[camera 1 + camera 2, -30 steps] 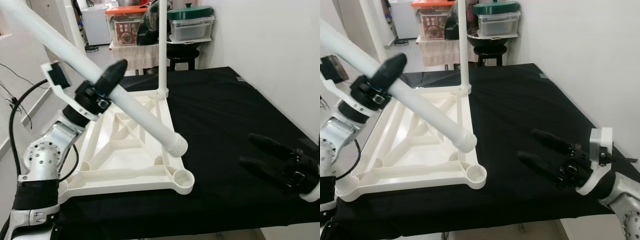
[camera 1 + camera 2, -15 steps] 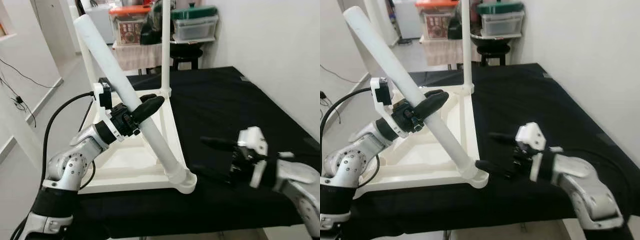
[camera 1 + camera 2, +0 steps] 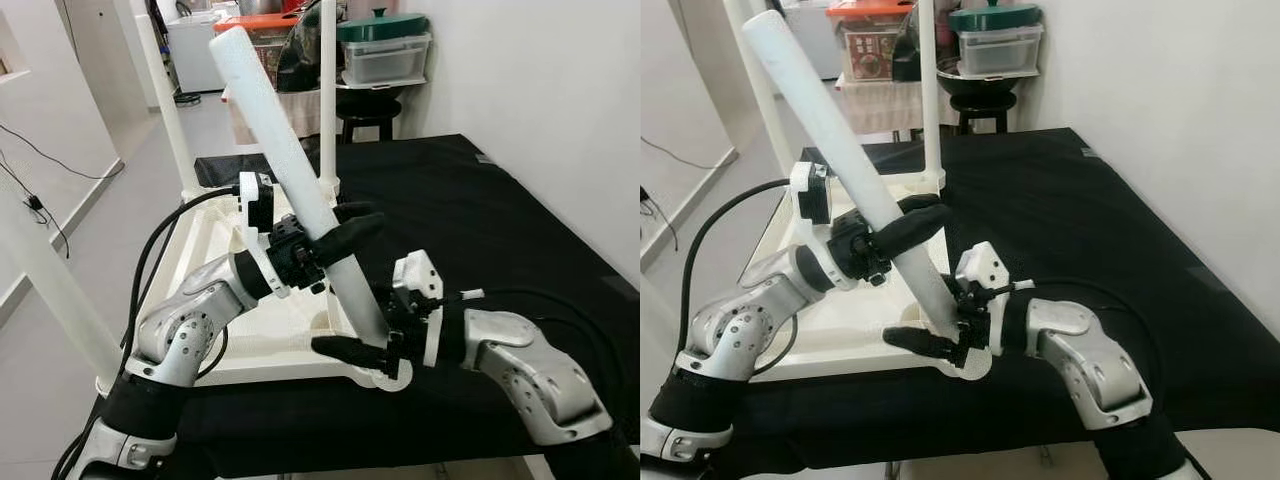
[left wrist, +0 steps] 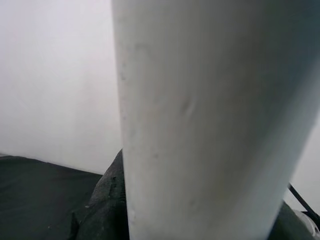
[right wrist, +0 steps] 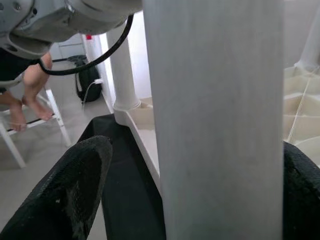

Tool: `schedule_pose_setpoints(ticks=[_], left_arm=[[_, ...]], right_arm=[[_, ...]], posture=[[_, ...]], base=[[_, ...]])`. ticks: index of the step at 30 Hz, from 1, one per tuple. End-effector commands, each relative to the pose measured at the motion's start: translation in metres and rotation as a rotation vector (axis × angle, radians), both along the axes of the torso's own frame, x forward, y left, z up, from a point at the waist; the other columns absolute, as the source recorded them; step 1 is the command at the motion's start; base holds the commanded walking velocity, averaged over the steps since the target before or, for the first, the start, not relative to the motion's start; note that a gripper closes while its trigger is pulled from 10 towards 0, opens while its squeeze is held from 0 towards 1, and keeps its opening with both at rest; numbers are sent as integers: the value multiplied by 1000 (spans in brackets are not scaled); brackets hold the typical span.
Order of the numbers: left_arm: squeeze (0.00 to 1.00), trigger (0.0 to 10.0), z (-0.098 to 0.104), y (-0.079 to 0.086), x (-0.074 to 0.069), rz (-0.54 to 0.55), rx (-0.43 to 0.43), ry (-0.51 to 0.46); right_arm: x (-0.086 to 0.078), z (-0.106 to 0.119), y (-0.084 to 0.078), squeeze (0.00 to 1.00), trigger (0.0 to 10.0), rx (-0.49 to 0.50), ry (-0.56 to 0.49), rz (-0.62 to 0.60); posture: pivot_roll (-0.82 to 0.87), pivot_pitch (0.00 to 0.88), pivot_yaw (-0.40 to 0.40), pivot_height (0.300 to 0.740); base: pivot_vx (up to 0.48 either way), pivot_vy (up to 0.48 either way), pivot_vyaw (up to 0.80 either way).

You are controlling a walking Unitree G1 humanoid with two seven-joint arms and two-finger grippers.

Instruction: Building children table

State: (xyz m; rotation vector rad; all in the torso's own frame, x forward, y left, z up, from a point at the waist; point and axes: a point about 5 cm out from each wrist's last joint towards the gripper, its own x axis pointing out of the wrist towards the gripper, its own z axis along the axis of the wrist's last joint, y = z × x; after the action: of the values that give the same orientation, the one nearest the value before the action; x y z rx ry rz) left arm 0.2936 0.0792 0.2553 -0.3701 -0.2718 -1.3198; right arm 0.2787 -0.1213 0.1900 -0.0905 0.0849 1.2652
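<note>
The white table top (image 3: 215, 345) lies upside down on the black-covered table (image 3: 500, 220). My left gripper (image 3: 340, 228) is shut on a long white leg (image 3: 290, 170), which leans to the left. The leg's lower end meets the near right corner socket (image 3: 388, 374). My right gripper (image 3: 365, 325) is open, and its fingers (image 5: 75, 185) straddle the leg (image 5: 215, 125) just above the socket with a gap showing. One black finger (image 4: 105, 205) presses beside the leg (image 4: 200, 120) in the left wrist view. Three other legs stand upright: far right (image 3: 327, 90), far left (image 3: 165, 100) and near left (image 3: 50, 290).
A white wall runs along the table's right side. Behind the table stand a black stool (image 3: 365, 115) and lidded storage bins (image 3: 385, 50). A cable (image 3: 40, 160) trails over the floor on the left. A seated person's bare feet (image 5: 30, 100) are beside a white chair.
The left gripper has swung the leg steeper and brought its lower end to the near right corner socket. The right gripper has moved left from the black cloth to the leg's base.
</note>
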Motion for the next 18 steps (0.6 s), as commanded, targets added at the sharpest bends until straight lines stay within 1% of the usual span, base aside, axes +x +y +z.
schedule_pose_setpoints(ticks=[1, 3, 5, 6, 7, 8, 13, 18], left_arm=[[0, 0, 7, -7, -4, -57, 6, -40], [0, 0, 11, -12, -6, -110, 37, -75], [0, 0, 12, -14, -6, -126, 49, -87], [0, 0, 15, -16, -7, -145, 61, -103], [0, 0, 15, -16, -7, -145, 61, -103], [0, 0, 17, -17, -7, -159, 67, -115], [0, 0, 23, -22, -6, -200, 77, -142], [0, 0, 27, -26, -5, -220, 78, -160]], right_arm=[[-1, 0, 12, 0, 10000, 10, 8, 68], [3, -2, 21, 0, 10000, 9, 21, 107], [5, -3, 24, 0, 10000, 7, 24, 116], [8, -3, 27, 0, 4000, 9, 27, 116], [8, -3, 27, 0, 4000, 9, 27, 116], [11, -3, 29, 0, 0, 17, 29, 113], [16, -2, 32, 0, 0, 44, 34, 97], [19, -5, 33, 0, 0, 48, 35, 79]], posture=[[-95, 0, 25, 740], [-88, 0, 21, 740], [-88, 0, 21, 740], [-87, 0, 19, 740], [-87, 0, 19, 740], [-82, 0, 15, 740], [-83, 0, 20, 740], [-88, 0, 25, 740]], base=[[0, 0, 0], [0, 0, 0], [0, 0, 0], [0, 0, 0], [0, 0, 0], [0, 0, 0], [0, 0, 0], [0, 0, 0]])
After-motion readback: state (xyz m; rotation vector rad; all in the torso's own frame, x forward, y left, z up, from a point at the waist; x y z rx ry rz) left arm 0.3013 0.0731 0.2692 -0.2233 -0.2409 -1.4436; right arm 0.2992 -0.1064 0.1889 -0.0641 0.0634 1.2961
